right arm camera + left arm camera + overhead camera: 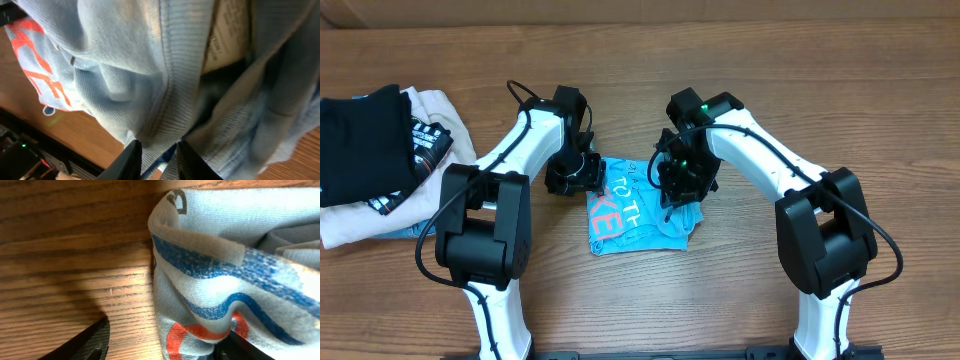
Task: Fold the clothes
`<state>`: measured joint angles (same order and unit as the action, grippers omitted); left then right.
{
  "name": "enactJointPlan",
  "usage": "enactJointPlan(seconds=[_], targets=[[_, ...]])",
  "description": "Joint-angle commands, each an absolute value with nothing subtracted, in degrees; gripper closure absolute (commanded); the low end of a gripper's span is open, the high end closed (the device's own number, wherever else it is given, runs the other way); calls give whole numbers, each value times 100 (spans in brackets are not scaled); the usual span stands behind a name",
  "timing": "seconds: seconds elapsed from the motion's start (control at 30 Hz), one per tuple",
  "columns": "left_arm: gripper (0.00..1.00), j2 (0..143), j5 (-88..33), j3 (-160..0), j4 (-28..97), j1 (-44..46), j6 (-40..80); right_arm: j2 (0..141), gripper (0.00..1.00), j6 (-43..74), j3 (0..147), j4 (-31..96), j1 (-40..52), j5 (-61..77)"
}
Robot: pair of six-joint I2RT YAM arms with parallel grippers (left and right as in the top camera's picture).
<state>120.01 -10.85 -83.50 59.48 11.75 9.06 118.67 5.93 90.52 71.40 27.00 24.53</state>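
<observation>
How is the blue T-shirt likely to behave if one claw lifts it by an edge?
Probably floppy: the T-shirt lies bunched in soft folds, so it would likely sag and come unfolded. It looks light, being thin knit fabric. Soft cloth bunched between the right claw's open fingers suggests it grips easily rather than slipping.

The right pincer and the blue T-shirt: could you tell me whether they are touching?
Touching. The right wrist view shows the T-shirt between the two fingers of the right pincer.
</observation>
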Motion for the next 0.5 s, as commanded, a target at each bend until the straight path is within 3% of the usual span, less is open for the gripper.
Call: enactJointPlan(seconds=[0.0, 0.07, 0.47], targets=[[33, 12151, -554, -8132, 5905, 1087, 987, 11703, 77, 550, 9015, 7091, 2705, 2668], [33, 12151, -554, -8132, 5907, 1087, 985, 11703, 84, 550, 9015, 7091, 2705, 2670], [33, 12151, -554, -8132, 5909, 1087, 987, 11703, 96, 587, 9015, 7179, 2705, 2401]])
